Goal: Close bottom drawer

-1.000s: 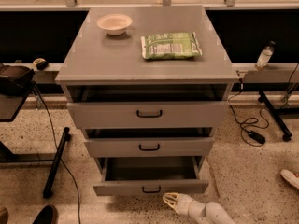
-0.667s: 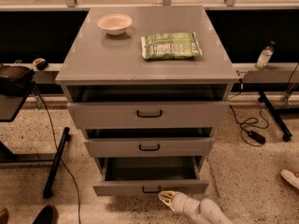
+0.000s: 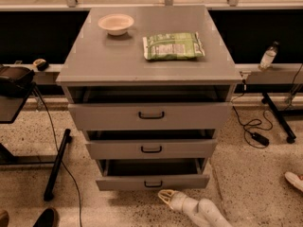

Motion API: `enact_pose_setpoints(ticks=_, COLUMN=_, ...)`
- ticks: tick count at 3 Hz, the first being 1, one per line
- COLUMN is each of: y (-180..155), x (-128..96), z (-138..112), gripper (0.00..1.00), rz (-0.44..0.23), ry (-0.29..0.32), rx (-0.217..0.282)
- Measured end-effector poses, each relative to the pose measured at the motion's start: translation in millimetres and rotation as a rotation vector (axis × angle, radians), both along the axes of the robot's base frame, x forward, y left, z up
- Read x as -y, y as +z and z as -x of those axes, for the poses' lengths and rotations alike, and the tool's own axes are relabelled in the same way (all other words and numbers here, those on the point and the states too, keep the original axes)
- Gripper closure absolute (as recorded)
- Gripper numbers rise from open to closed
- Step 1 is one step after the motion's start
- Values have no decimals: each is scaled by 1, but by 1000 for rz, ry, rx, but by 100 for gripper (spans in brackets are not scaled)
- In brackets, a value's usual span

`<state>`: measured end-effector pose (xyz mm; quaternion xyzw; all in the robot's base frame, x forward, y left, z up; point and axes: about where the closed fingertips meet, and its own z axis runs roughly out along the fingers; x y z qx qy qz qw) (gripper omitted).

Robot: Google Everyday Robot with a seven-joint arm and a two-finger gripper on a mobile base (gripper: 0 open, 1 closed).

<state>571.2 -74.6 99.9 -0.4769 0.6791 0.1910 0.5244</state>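
Observation:
The grey cabinet (image 3: 151,65) has three drawers, all pulled out a little. The bottom drawer (image 3: 152,181) is the lowest, a grey tray with a plain front and a small black bar handle (image 3: 153,184); its dark inside shows above the front. My gripper (image 3: 164,196) comes in from the lower right on a white arm (image 3: 203,212). Its tip sits just below and slightly right of the bottom drawer's handle, close to the drawer front.
A white bowl (image 3: 116,23) and a green snack bag (image 3: 173,45) lie on the cabinet top. A black stand (image 3: 56,164) and cable are on the left floor. A cable with adapter (image 3: 259,138) is on the right. Shoes show at the lower left (image 3: 46,217) and right edge (image 3: 294,179).
My gripper and arm have moved left and a little down, towards the bottom drawer's front. The bottom drawer has gone in a little; the other drawers have not visibly moved.

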Motion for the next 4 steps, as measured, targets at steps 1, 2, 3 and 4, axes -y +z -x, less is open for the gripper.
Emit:
enact_pose_setpoints(ticks=1, y=2, x=-1, z=-27, gripper=100, rz=-13, ry=-25, rx=44)
enact_pose_setpoints(ticks=2, y=11, x=-2, z=-72, gripper=100, rz=-45, ry=-76, rx=116)
enact_pose_setpoints(ticks=3, y=20, x=-2, z=-93, gripper=100, rz=-63, ry=-100, rx=155)
enact_pose_setpoints(ticks=4, y=19, x=-3, z=-93, gripper=100, rz=-67, ry=-98, rx=154)
